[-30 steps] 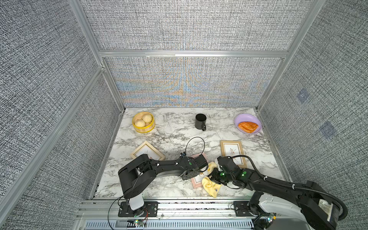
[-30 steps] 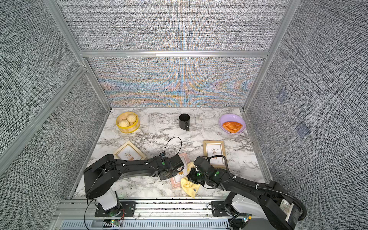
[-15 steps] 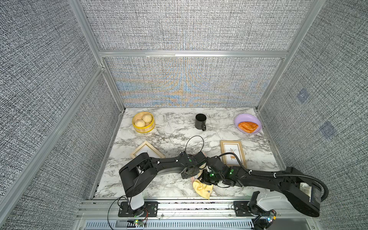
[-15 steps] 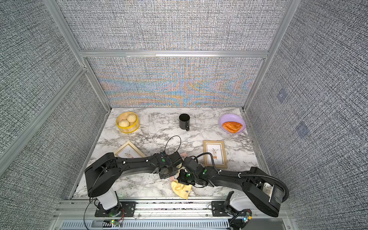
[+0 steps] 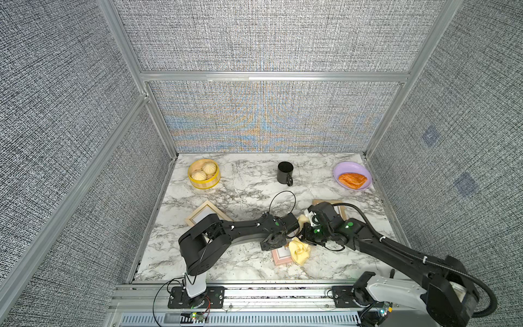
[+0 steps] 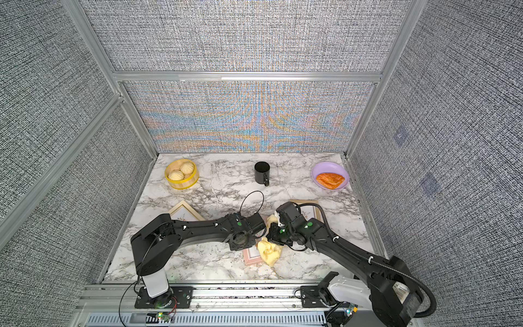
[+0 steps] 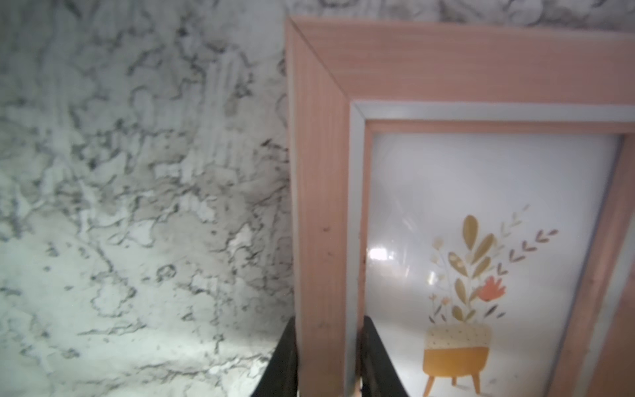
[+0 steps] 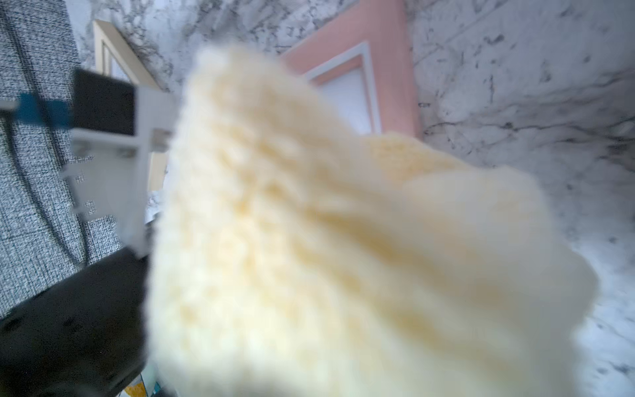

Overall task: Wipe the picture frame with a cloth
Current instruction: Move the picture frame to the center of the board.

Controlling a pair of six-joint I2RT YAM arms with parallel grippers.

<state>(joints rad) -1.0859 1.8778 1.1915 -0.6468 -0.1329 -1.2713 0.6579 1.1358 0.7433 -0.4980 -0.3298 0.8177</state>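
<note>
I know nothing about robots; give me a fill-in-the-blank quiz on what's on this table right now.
The left claw grips a picture frame coloured ___.
The right claw holds a pale ___ cloth.
The pastry lies on a ___ plate.
Missing words: pink; yellow; purple.

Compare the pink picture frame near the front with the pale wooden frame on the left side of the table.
The pink frame has a salmon border; the pale frame is light natural wood. The left gripper pinches the pink frame's border; nothing grips the pale frame. The cloth drapes over the pink frame's edge; none reaches the pale frame. Both lie on the marble table, white inside their borders.
</note>
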